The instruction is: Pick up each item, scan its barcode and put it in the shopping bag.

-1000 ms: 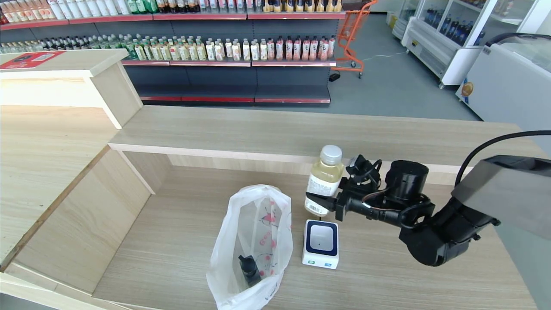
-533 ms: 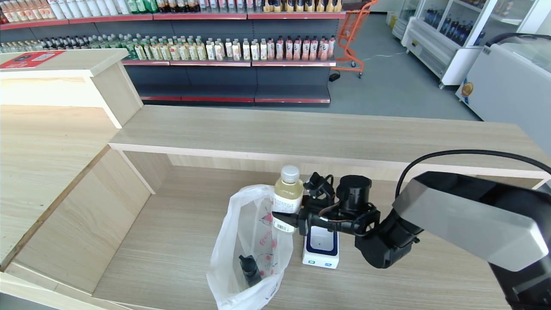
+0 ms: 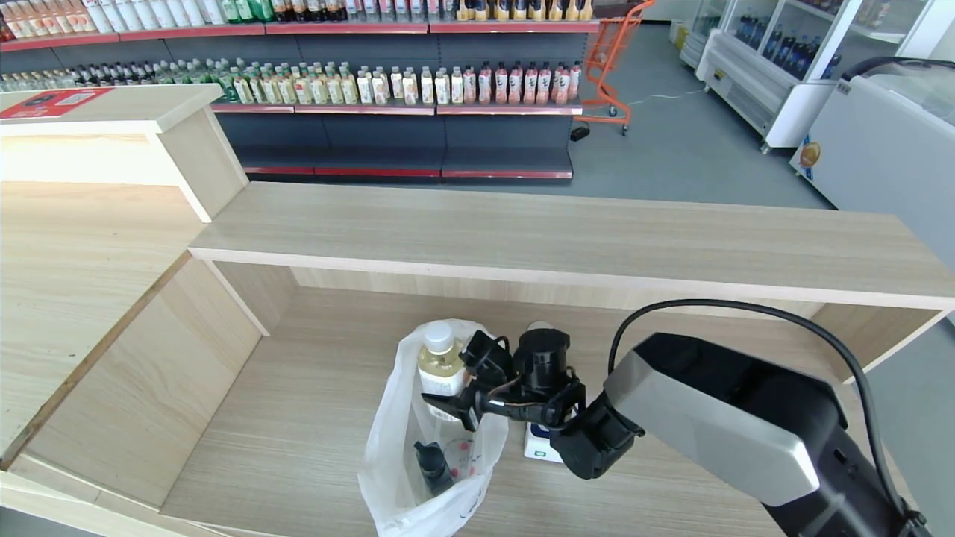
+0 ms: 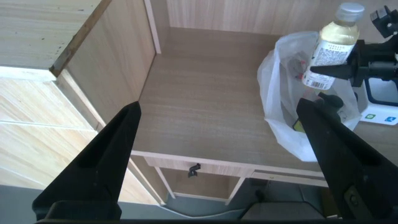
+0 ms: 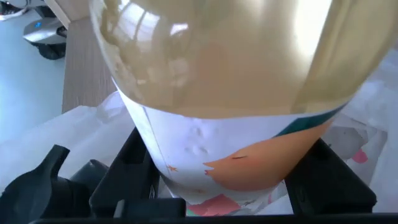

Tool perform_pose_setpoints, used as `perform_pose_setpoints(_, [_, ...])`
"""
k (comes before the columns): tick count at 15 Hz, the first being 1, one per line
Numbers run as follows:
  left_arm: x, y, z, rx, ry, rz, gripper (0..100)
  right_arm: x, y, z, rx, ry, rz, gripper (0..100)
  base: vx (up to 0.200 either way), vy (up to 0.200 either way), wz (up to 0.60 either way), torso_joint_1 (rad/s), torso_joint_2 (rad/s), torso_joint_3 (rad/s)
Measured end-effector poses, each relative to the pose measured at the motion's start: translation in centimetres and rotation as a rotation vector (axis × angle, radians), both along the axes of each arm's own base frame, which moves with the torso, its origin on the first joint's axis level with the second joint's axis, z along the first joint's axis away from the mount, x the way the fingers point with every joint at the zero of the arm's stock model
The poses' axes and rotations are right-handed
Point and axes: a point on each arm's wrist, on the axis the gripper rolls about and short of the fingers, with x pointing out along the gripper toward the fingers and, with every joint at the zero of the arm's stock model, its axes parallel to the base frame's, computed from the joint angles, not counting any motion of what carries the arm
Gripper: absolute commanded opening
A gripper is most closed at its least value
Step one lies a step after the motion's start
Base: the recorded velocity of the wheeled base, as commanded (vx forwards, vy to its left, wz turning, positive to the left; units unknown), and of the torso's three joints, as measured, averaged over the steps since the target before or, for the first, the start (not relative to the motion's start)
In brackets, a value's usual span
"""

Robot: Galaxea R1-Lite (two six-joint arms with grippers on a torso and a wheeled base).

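Gripping the bottle (image 3: 440,364) low on its label with the right gripper (image 3: 446,401), fingers closed on either side, upright at the mouth of the shopping bag (image 3: 395,447), toward its 12 o'clock rim. Lying deep in the bag at 6 o'clock: a small black item (image 3: 433,466). Sitting on the counter (image 3: 298,418) at 3 o'clock of the bag, just beside it: the white scanner (image 3: 539,447). Hanging above the counter's near edge, well apart from the bag: the left gripper (image 4: 217,109), fingers spread wide, holding nothing.

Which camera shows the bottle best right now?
Left wrist view: the bottle shows cap to base, held by the right gripper at the bag mouth. Head view: the gripper covers its lower part. Right wrist view: a close-up of its label.
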Motion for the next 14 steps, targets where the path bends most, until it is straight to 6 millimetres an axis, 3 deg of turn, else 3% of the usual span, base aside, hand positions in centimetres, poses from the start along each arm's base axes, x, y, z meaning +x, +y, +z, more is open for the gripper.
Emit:
perform_pose_setpoints(5, [0.0,0.0,0.0,0.000,0.000,0.000,100,0.3,0.5,-2.6,-0.040,-0.032,-0.006,0,0.000,0.000,0.00,0.000,0.00,0.000])
perform_pose_setpoints(6, [0.0,0.0,0.0,0.000,0.000,0.000,100,0.4,0.4,-2.9,-0.045,-0.031,-0.022,100,0.000,0.000,0.00,0.000,0.00,0.000])
perform_pose_setpoints(10, [0.0,0.0,0.0,0.000,0.000,0.000,100,0.4,0.3,-3.2,-0.049,-0.008,-0.072,100,0.000,0.000,0.00,0.000,0.00,0.000])
perform_pose_setpoints(14, [0.0,0.0,0.0,0.000,0.000,0.000,100,-0.2,-1.2,0.3,0.056,0.170,-0.123,100,0.000,0.000,0.00,0.000,0.00,0.000])
